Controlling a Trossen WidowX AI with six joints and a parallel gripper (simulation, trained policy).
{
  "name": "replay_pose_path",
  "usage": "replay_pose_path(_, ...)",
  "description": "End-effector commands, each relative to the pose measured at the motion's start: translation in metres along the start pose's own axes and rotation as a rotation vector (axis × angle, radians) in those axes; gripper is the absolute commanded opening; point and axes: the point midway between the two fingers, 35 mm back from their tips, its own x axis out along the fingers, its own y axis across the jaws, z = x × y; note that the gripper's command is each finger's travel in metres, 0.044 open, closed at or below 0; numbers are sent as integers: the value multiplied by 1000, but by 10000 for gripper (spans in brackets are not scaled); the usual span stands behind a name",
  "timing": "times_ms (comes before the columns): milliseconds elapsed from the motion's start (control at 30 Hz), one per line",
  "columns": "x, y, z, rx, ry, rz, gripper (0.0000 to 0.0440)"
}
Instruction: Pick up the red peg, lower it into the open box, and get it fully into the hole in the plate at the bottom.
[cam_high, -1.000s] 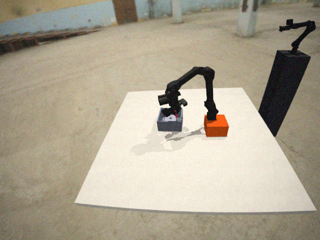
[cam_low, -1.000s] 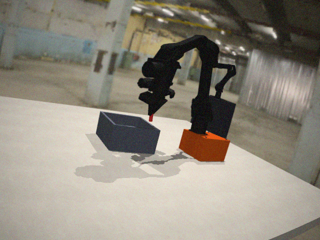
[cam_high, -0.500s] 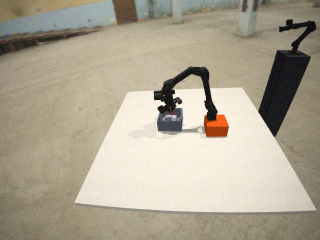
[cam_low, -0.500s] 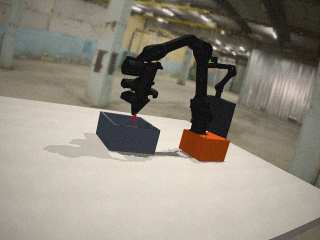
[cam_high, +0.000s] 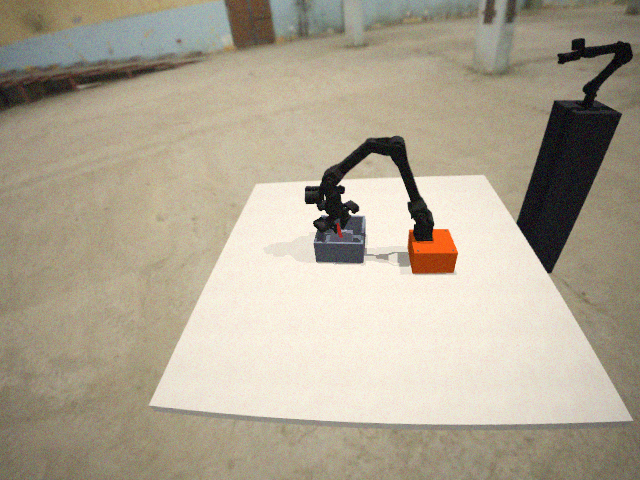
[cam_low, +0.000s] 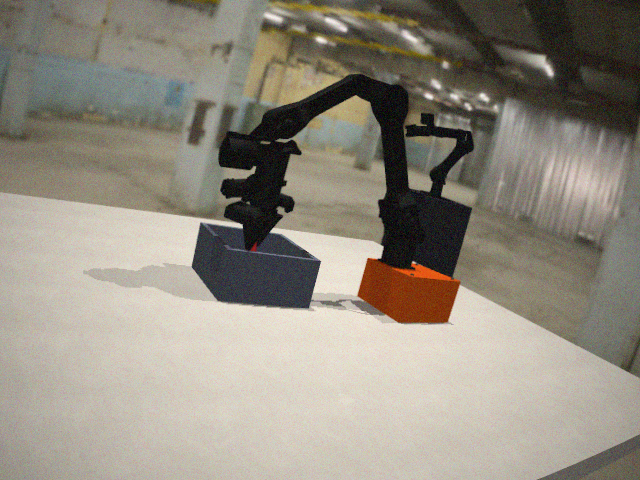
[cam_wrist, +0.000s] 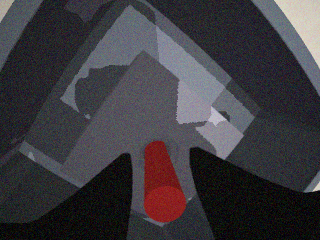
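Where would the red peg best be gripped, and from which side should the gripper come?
I would take the upper part of the red peg from above, with the jaws either side of its round body. It stands roughly upright, with its top end facing the wrist camera, and the walls of the open box would likely hamper a sideways approach.

Bright and even across the white table top (cam_high: 392, 330) (cam_low: 310, 392), with soft grey shadows cast leftward from the box (cam_high: 339, 253) (cam_low: 263, 279) in the top and exterior views. Strip lights glared overhead in the exterior view, background softly blurred. Grainy everywhere. Dim in the wrist view, with jagged-edged shadows and pale lit patches inside the box. Nearly featureless black on the arm (cam_high: 361, 149) (cam_low: 320, 103).
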Motion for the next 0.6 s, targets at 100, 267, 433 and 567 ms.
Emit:
replay_pose_path(100,5,8,12,-39,22,31,203)
replay_pose_path(267,1,20,23,-36,45,63,320)
replay_pose_path(433,-6,36,36,-36,67,111,433)
replay_pose_path(567,-15,54,46,-41,66,177,440)
